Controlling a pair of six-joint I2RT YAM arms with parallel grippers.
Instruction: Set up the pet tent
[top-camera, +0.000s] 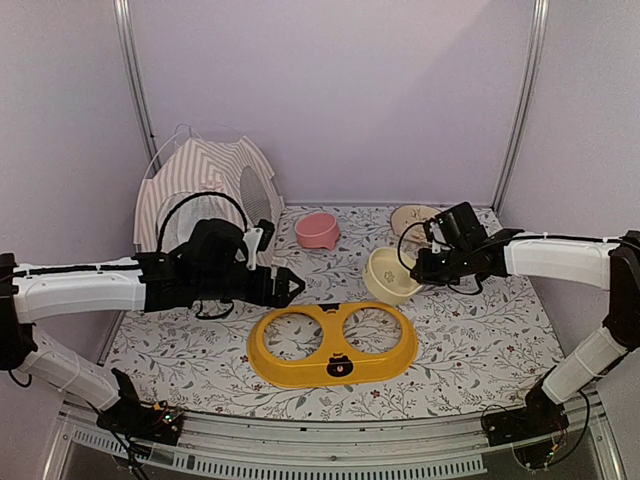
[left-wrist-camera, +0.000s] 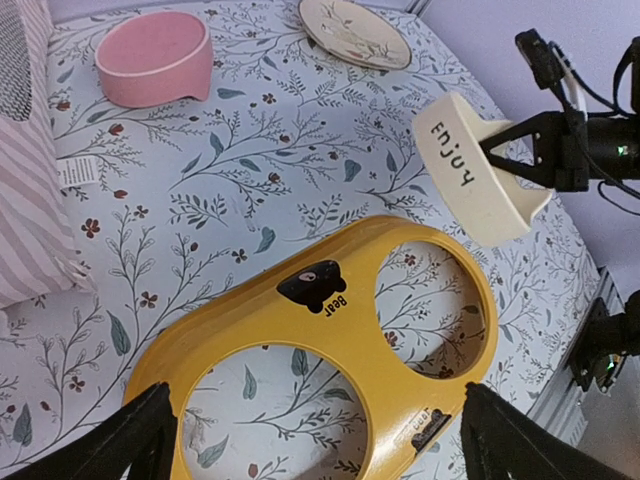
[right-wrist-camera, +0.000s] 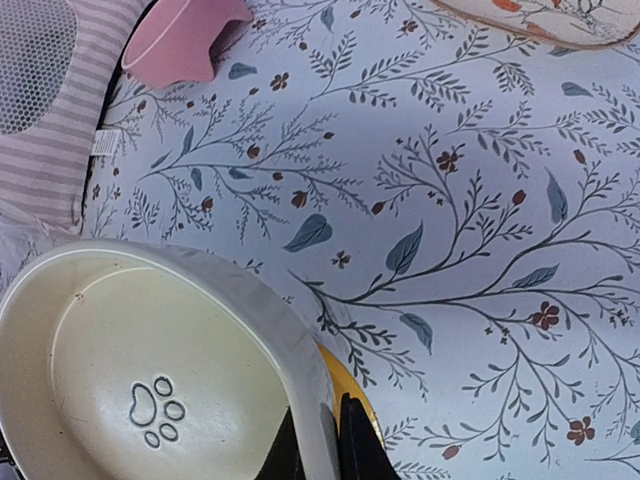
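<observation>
The pink-and-white striped fabric pet tent (top-camera: 205, 185) looks like it's already standing. It's well behind the yellow plastic two-hole bowl stand (top-camera: 332, 345), off to the stand's far left, with its mesh window facing the stand. So I'd say you're past the pitching part and on to dressing the spot around it.

Your right end effector (top-camera: 425, 268) is clamped nearly shut on the rim of the cream ceramic bowl with the paw print (top-camera: 390, 275). It has the bowl tilted just beyond the stand's far right edge. Your left end effector (top-camera: 288, 287) is spread fully wide with nothing in it, hovering over the stand's left side.

My guess at the next move:
- Bring the bowl over the stand's right-hand hole.
- Level it out, because it's pinched by one edge and hanging crooked.
- Lower it gently so it seats instead of catching the ring.
- Maybe steady the stand with the free left arm so it doesn't skate on the floral-cloth desk (top-camera: 480, 340).

The pink bowl (top-camera: 317, 230) behind the stand looks like the likely candidate for the other hole.
</observation>
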